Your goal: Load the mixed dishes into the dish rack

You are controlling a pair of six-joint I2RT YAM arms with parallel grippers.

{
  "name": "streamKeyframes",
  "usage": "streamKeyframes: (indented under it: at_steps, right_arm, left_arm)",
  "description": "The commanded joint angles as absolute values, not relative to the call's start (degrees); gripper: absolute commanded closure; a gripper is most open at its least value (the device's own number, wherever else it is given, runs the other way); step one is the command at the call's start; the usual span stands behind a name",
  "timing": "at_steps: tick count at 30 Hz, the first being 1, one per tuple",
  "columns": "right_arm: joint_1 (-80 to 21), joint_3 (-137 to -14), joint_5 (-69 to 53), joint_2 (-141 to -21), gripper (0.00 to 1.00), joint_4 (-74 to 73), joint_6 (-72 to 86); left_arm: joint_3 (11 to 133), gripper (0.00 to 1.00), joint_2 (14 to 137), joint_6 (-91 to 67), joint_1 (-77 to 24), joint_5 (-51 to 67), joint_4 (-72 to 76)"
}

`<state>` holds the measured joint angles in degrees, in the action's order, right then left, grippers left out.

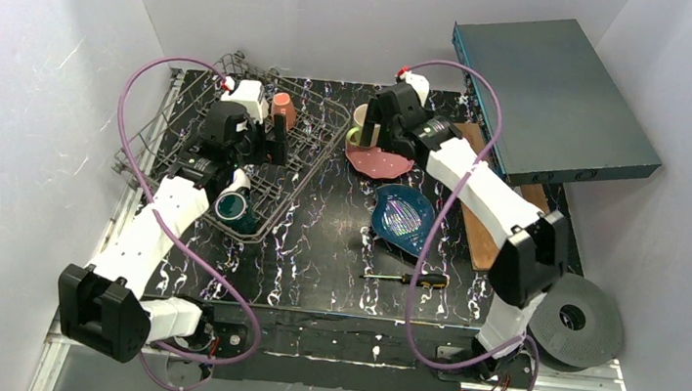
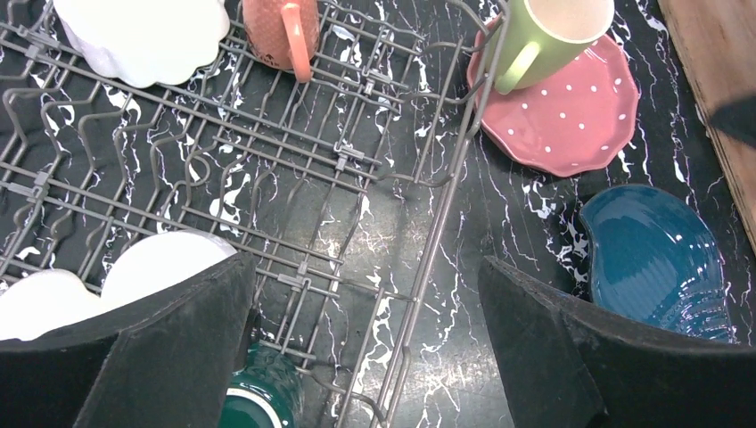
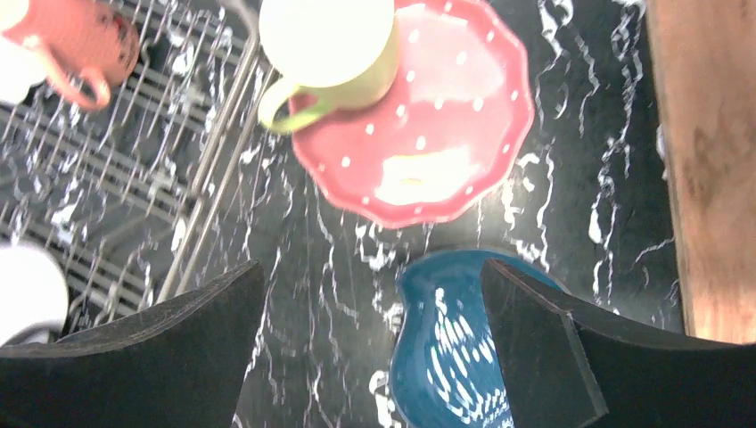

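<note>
The mug (image 3: 325,53) stands upright on the pink plate (image 3: 428,134), just outside the rack (image 3: 214,169) rim, its handle toward the rack. It lies ahead of the right gripper (image 3: 370,294), whose fingers are spread and empty. The left gripper (image 2: 365,285), also spread, hangs over the rack, farther off.

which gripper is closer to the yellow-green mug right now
Right. The right gripper hovers open just beside the yellow-green mug, by the pink dotted plate. The left gripper is open over the dish rack, farther off.
</note>
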<state>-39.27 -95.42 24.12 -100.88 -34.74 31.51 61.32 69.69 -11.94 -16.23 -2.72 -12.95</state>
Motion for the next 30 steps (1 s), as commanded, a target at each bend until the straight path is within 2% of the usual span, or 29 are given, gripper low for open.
streamKeyframes:
  at_steps: [1,17,23,30]
  right_arm:
    - [-38.28,-105.23,34.01,-107.62,0.02,-36.11,29.76]
    - [-34.50,-124.34,33.52,-125.80,0.00,-29.92,17.16]
    - [-33.30,-124.63,30.54,-128.45,0.15,-27.54,16.41]
    - [-32.61,-125.22,24.61,-132.40,0.24,-26.99,16.61]
  left_arm:
    - [60.16,0.05,67.05,-9.22,-18.57,-6.24,-12.02]
    - [60.57,0.05,67.70,-9.05,-19.86,-6.89,-12.20]
    - [60.88,0.05,68.62,-8.98,-19.91,-6.86,-12.35]
    - [61.00,0.05,69.80,-9.10,-19.91,-6.82,-12.39]
